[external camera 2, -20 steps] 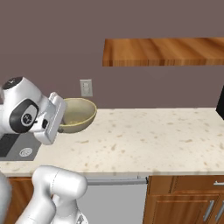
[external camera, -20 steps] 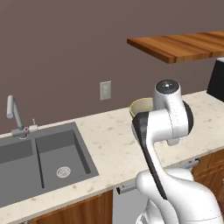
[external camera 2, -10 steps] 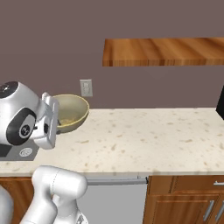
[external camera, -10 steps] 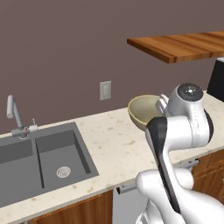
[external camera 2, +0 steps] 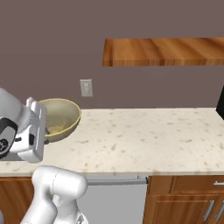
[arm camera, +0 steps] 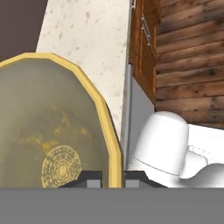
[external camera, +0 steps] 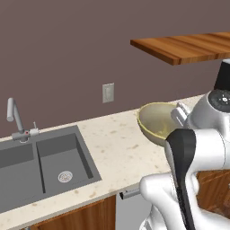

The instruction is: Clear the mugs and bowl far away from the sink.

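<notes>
Gripping the bowl (arm camera: 52,122) by its rim, the jaws are closed on the yellow edge, one finger (arm camera: 89,178) inside the bowl and the other outside, as the hand view shows. The bowl is hanging tilted above the speckled bench (external camera 2: 153,135), off its surface, with the olive inside facing partly outward in both base views. It is sitting well to the right of the sink (external camera: 40,166), which is lying at the far left of the bench in the left base view. One bowl is showing; the sink is showing two basins, with one round silver drain (external camera: 65,176) visible in the right basin, and one slim faucet (external camera: 15,117) is standing behind it. The robot's own white arm is covering the near side of the bowl in both base views. A pale wall outlet (external camera 2: 86,88) is sitting on the dull mauve wall (external camera: 67,45) just behind the bowl. One wooden shelf (external camera 2: 166,50) is hanging on the wall above the right part of the bench. Wooden cabinet fronts (external camera 2: 188,201) are running below the bench, beside one grey appliance front with a bar handle (external camera 2: 116,180).
</notes>
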Available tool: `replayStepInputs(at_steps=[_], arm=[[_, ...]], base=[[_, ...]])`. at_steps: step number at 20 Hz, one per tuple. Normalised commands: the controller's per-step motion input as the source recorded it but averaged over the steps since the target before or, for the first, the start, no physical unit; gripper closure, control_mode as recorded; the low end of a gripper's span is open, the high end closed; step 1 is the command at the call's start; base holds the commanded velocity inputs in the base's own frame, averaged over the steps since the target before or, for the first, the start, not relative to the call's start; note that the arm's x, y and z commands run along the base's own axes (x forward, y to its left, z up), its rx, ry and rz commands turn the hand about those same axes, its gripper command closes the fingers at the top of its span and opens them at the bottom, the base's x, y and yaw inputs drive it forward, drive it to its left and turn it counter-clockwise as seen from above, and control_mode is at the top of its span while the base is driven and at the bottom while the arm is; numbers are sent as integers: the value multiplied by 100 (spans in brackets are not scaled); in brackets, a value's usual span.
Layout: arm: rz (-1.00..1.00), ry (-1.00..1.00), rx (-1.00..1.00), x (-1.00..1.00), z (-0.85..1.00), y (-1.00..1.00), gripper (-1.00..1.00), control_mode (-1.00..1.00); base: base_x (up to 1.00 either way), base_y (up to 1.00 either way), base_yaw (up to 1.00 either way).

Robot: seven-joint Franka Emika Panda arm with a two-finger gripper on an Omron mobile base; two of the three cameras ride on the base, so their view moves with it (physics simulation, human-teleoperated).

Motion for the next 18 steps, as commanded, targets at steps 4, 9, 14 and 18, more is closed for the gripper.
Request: replayStepInputs(at_steps=[4,9,14,18], arm=[[0,0,0,-20,2,0,100,100],[0,0,0,0,0,0,100,100],[0,0,0,0,0,0,100,100],[0,0,0,0,0,0,100,100]], base=[[-22,-22,-24],[0,0,-100],[0,0,-100],[0,0,-100]])
